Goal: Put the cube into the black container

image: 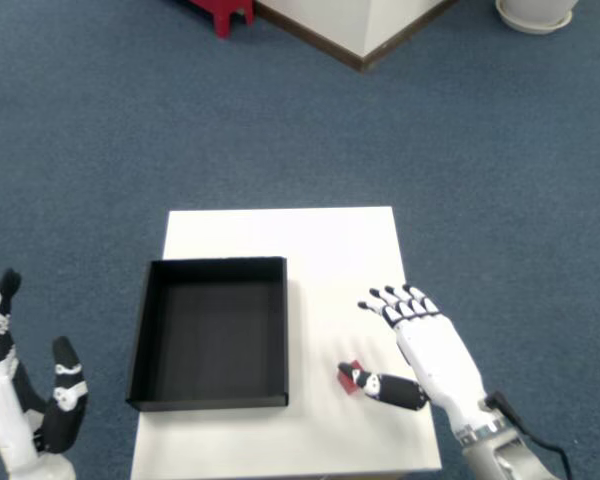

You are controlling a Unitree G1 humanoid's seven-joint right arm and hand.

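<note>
The small red cube (349,374) lies on the white table (280,235), right of the black container (284,330), and shows only in part. My right hand (425,348) hovers just right of it, palm down. Its fingers (395,303) are spread and point away from me. The dark thumb tip reaches over the cube to its left edge and covers some of it. No finger stands on the cube's other side. The container is an open, empty, shallow tray on the table's left half.
My left hand (25,405) is raised off the table's left edge, over blue carpet. Far beyond the table stand a red stool (222,12), a white cabinet corner (360,30) and a white round base (535,12).
</note>
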